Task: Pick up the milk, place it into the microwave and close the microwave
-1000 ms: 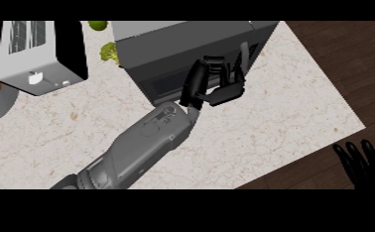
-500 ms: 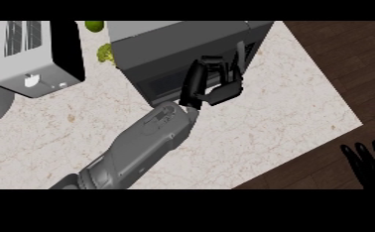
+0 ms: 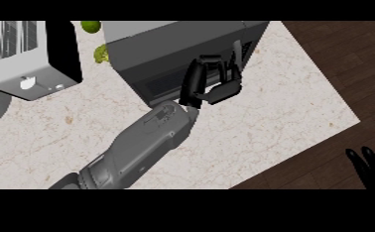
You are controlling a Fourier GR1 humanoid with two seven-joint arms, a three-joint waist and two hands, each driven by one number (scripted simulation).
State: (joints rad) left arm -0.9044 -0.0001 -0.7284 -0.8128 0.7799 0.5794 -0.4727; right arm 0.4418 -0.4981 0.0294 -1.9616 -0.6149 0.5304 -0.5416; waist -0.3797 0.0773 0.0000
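No text, label, brand, number or sign can be read anywhere: not on the dark microwave (image 3: 183,52) at upper centre, nor on the grey toaster (image 3: 33,60) at upper left.

You have a pale, speckled stone-look bench (image 3: 278,102) with a matt face, a dark grey matt microwave (image 3: 168,47), brown wood-grain floor (image 3: 337,52), and a smooth black plastic-looking left hand (image 3: 212,82)
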